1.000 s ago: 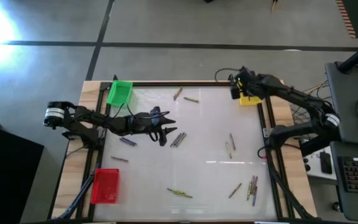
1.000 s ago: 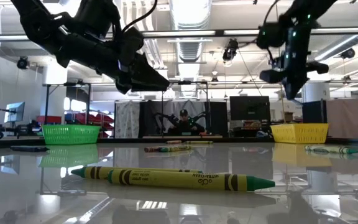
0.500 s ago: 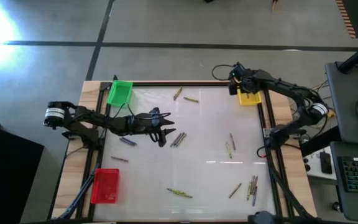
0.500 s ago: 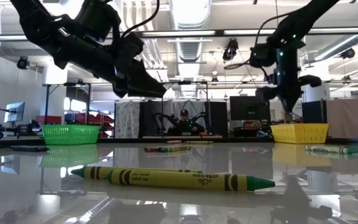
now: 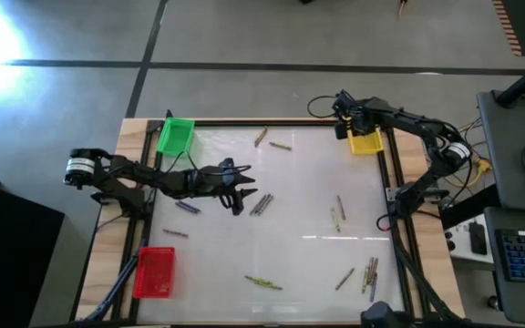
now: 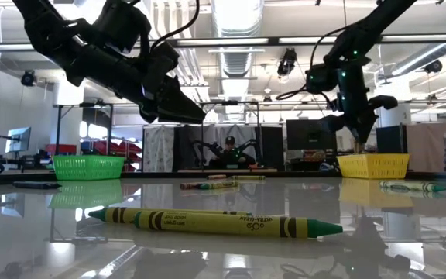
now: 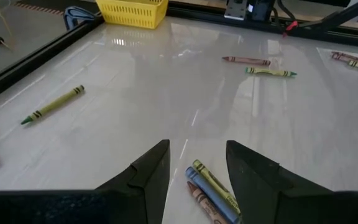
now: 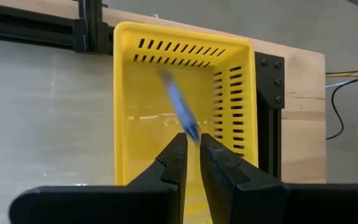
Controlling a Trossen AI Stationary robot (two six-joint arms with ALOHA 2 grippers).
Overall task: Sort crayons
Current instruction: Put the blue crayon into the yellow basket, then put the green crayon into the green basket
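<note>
Several crayons lie scattered on the white table (image 5: 299, 182). My left gripper (image 5: 245, 191) is open and hovers low beside a small cluster of crayons (image 5: 261, 204). In the left wrist view the cluster (image 7: 211, 191) lies between the two fingers, untouched. My right gripper (image 5: 343, 120) is above the yellow bin (image 5: 365, 143) at the far right corner. Its fingers stand a narrow gap apart (image 8: 193, 143). A blue crayon (image 8: 178, 102), blurred, shows just beyond the fingertips over the bin's floor (image 8: 148, 118), apparently loose.
A green bin (image 5: 175, 135) stands at the far left corner and a red bin (image 5: 156, 271) at the near left. Loose crayons lie at the far middle (image 5: 279, 144), right of centre (image 5: 337, 214), near right (image 5: 369, 273) and near middle (image 5: 262, 282). A person (image 6: 229, 149) shows beyond the table.
My right gripper has shifted a little toward the table's left and far edge beside the yellow bin, turning as it went. The blue crayon shows blurred against the sharp bin, as if moving.
</note>
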